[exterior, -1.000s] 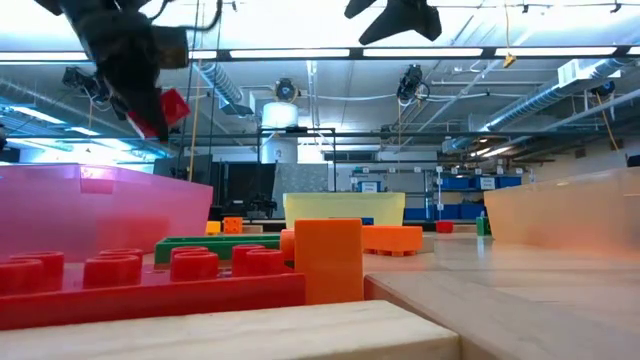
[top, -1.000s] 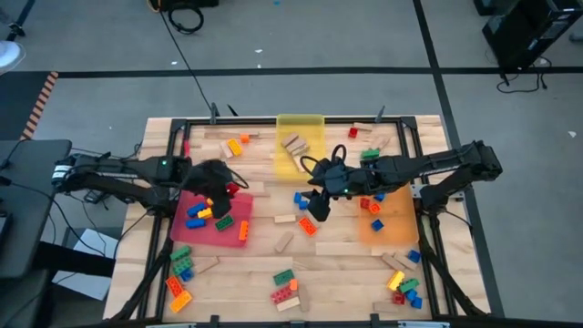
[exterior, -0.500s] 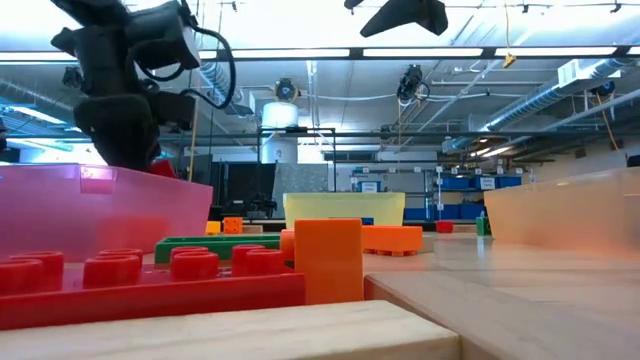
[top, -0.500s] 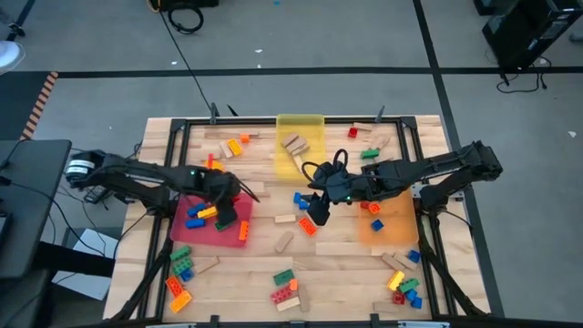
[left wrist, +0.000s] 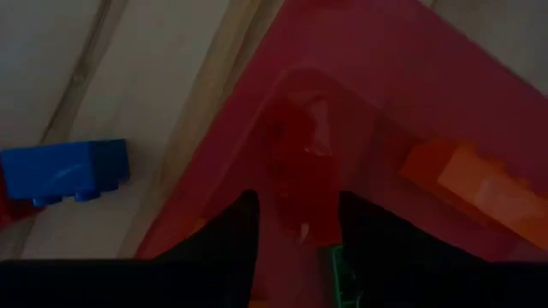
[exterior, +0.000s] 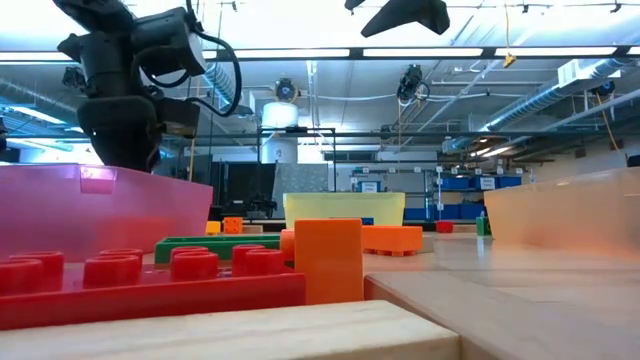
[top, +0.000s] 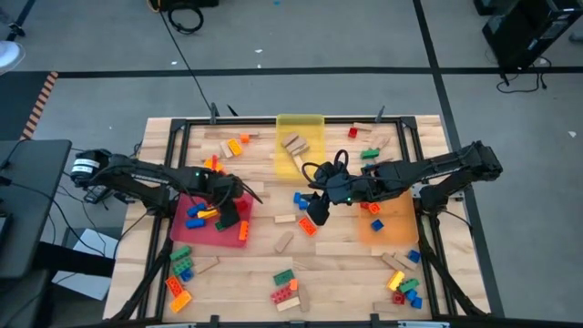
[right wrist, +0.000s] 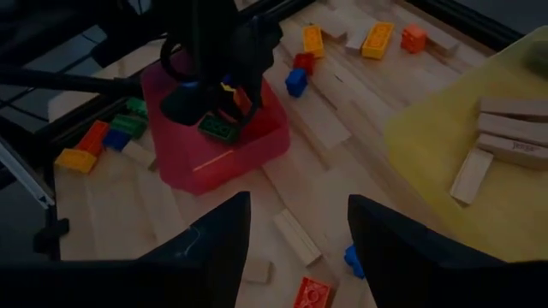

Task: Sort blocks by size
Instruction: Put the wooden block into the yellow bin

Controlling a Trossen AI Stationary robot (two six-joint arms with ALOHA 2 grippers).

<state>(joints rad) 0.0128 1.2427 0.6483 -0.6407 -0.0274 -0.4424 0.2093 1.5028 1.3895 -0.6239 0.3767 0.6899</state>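
My left gripper points down into the red tray, at one of its corners. In the left wrist view a small red brick lies on the tray floor, and the gripper is open, one finger on each side of the brick. Blue, yellow and orange bricks lie in the same tray. My right gripper hangs open above the middle of the table, with nothing between its fingers. Loose bricks and a tan wooden block lie on the table below it. My left gripper has its fingers along two sides of the red brick, coming from above; I cannot tell whether they touch it. The brick rests on the tray floor in the corner.
A yellow tray with wooden blocks stands at the far middle and an orange tray at the right. Loose bricks lie at the near left, near middle, near right and far left. A dark frame rims the table.
My left gripper has gone down into the red tray with the red brick, tipping more steeply downward; the brick has gone from above the tray's wall to below its rim. Most of the descent came early, then the arm nearly stopped.
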